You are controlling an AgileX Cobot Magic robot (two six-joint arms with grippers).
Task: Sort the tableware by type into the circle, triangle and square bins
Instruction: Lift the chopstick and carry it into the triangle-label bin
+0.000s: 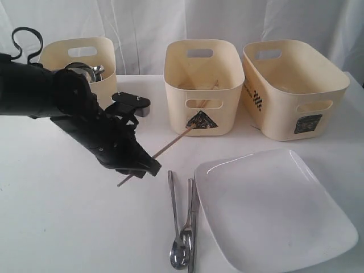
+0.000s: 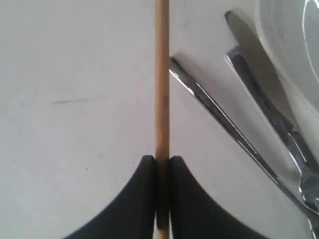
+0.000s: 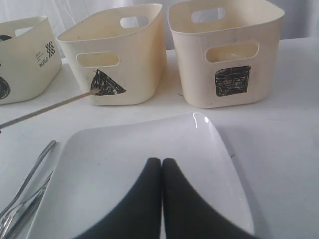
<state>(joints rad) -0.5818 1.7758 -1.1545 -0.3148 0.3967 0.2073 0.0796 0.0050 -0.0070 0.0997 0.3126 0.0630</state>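
While the left end effector (image 2: 162, 160) pinches one wooden chopstick (image 2: 162, 74) tight between its jaws, tip aimed toward the triangle bin (image 1: 202, 79) at the far edge of the surface (image 1: 57, 227), the right end effector (image 3: 161, 162) hangs empty, jaws pressed together, short of the white square plate (image 1: 273, 205) by the front edge.

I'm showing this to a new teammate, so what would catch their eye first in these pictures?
Probably the black left fingers shut on a wooden chopstick left of centre, its far end aimed at the triangle bin. Next, the large white square plate fills the front right, with steel cutlery lying along its left edge.
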